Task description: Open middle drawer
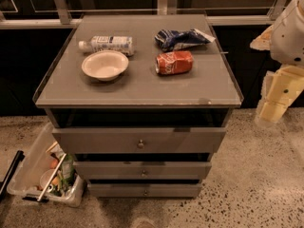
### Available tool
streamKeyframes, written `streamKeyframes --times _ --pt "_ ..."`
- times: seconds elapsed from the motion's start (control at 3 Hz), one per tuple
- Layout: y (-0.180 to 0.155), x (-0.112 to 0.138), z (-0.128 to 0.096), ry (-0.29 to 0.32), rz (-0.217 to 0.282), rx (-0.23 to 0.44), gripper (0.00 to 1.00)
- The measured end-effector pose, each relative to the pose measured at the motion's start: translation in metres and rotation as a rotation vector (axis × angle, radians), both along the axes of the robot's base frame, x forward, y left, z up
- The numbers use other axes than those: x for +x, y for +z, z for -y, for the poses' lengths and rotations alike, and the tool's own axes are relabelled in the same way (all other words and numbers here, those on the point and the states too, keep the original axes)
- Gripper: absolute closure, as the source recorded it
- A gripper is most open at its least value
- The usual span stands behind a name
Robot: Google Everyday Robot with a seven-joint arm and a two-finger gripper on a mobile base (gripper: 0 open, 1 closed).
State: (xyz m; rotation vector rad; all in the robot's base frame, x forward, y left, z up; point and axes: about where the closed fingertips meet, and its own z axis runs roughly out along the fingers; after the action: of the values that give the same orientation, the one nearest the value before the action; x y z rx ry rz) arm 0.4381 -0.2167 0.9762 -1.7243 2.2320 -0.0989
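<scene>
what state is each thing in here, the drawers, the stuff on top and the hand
middle drawer: looks shut, nothing touching its knob
top drawer: looks shut
bottom drawer: looks shut
water bottle: lying on its side
bowl: upright, empty
soda can: on its side, dented
chip bag: lying flat, crumpled
hand: off to the right, clear of all drawers

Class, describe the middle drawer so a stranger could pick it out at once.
Left of the gripper stands a grey cabinet with three drawer fronts. The middle drawer is second down, with one round knob. It is shorter than the top drawer and wider than the bottom drawer.
</scene>
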Motion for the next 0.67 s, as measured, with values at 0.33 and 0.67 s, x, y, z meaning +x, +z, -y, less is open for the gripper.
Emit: streamKeyframes --times 0.33,0.67 --pt "0.002 -0.001 0.003 -0.012 0.015 -0.008 0.00" --pt "-0.012 -0.013 0.002 0.016 0.032 0.014 0.00"
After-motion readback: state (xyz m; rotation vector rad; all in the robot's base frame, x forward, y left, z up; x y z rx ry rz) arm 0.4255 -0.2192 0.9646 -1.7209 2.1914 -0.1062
